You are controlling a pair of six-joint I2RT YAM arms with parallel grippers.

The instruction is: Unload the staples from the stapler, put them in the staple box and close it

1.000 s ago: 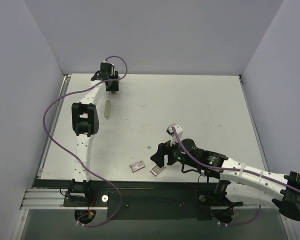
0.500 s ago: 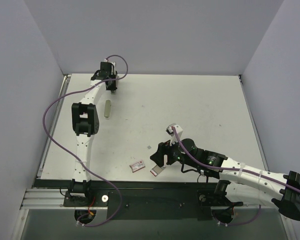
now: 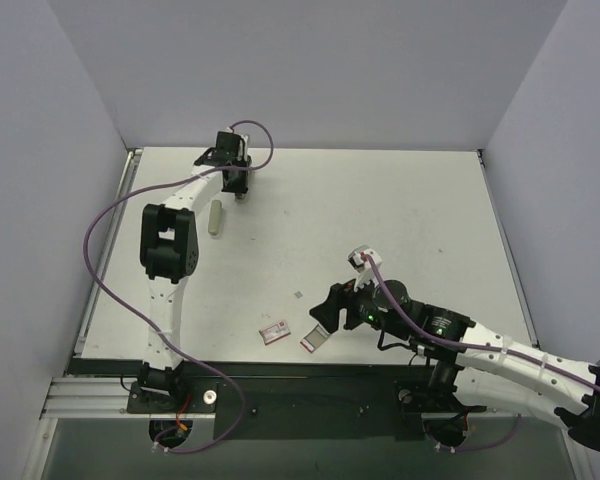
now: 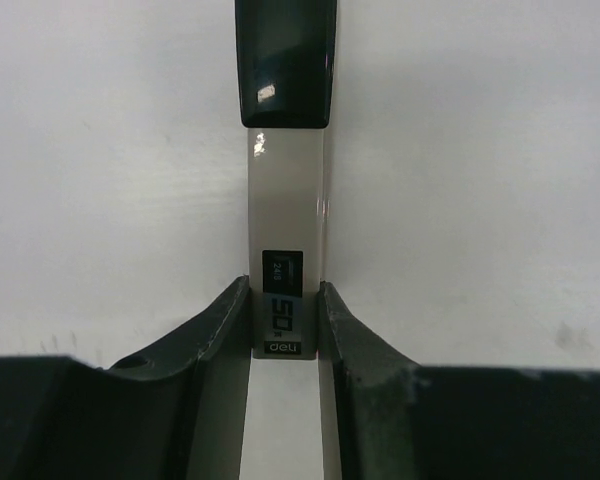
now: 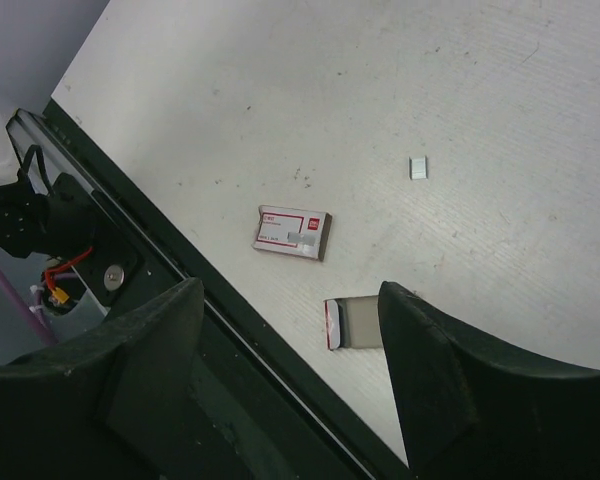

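- Left jaws first: in the wrist view the two dark fingers (image 4: pixel 220 330) sit narrow, one on each long side of the stapler (image 4: pixel 285 200) at its labelled end. No gap shows, and they pinch it.
- The bar runs straight up the frame to its black tip (image 4: pixel 285 60), so the line-up looks square.
- Overhead, the stapler is held just over the bench (image 3: pixel 400 220), upper left, near the back edge.
- Right jaws gape wide, nothing between them, low in the overhead frame. They sit near a red-and-white box (image 5: pixel 292 232), a flat grey-and-red piece (image 5: pixel 355 325) and a tiny grey bit (image 5: pixel 417 167), well apart from the stapler.
- We judge the step in hand is carrying the stapler. To do it well, keep the fingers flat on both sides with the bar centred and squeeze firmly, since slim metal held by one end may swivel. Keep carrying it toward mid-bench, where the right jaws can help work the staples out.
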